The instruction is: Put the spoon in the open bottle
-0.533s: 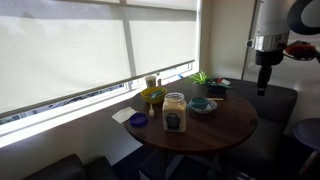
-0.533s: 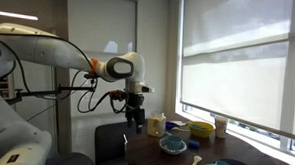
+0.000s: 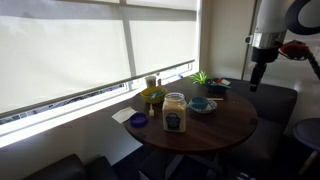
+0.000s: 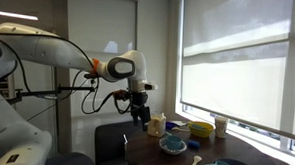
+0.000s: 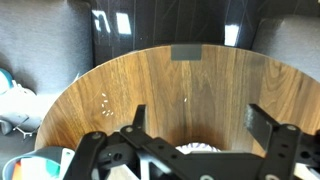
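**Gripper** (image 5: 195, 112): In the wrist view your two fingers (image 5: 135, 120) stand wide apart with nothing between them, and the wooden tabletop shows below. In both exterior views the gripper (image 3: 256, 80) (image 4: 140, 117) hangs in the air near the table's edge, touching nothing.

**Table** (image 3: 225, 125): Round, with a dark wood top.

**Spoon** (image 4: 195, 163): A pale, slim utensil lying flat on the table, just beside the blue bowl (image 4: 173, 145) and well apart from your gripper. In the second exterior view you can tell its rounded end from its thin handle.

**Jar** (image 3: 175, 112): Upright near the middle of the table, with a pale top and a dark label. You cannot tell from these views whether its mouth is open.

**Blue lid** (image 3: 138, 120): Flat on the table near the jar, not touching it.

**Yellow bowl** (image 3: 152, 96): On the window side of the table, behind the jar.

**Plant** (image 3: 200, 78): Small and green, at the window edge of the table, beyond the blue bowl (image 3: 202, 105).
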You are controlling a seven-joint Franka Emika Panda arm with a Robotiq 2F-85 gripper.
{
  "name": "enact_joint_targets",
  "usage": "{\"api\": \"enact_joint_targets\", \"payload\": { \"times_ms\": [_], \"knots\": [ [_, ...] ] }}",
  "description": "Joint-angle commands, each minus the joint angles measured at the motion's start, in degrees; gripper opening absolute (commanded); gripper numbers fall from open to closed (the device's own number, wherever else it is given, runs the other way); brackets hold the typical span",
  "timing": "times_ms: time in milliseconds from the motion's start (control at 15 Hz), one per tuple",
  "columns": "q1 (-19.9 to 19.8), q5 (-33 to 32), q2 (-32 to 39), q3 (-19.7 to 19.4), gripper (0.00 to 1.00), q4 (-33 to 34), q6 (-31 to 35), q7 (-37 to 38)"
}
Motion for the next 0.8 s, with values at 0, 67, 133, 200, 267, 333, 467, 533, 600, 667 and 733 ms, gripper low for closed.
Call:
{"api": "enact_joint_targets", "payload": {
  "times_ms": [0,67,133,200,267,333,467,533,600,667,733],
  "knots": [
    [-1.25,-1.51,6.35,-1.81,1.0,5.5,3.46,-0.22],
    [-1.65,-1.73,8.08,-2.35,1.0,7.04,3.53,-0.67],
    [-1.83,-1.57,10.28,-3.11,1.0,9.2,2.02,-1.77],
    [-1.71,-1.01,13.17,-4.2,1.0,12.33,-2.13,-4.58],
    [-1.75,-1.01,15.46,-4.92,1.0,14.97,-5.88,-6.93],
    [-1.73,-1.0,17.64,-5.83,1.0,17.46,-8.48,-9.66],
    [-2.0,-2.94,21.86,-6.47,1.0,22.67,-14.49,-13.32],
    [-2.02,-4.48,23.61,-6.55,1.0,24.82,-16.68,-15.16],
    [-1.95,-5.65,25.18,-6.65,1.0,26.77,-18.85,-17.22],
    [-1.84,-6.51,26.68,-6.47,1.0,28.93,-21.89,-18.69],
    [-2.04,-4.34,22.36,-6.68,1.0,22.79,-16.36,-15.6]
  ]
}}
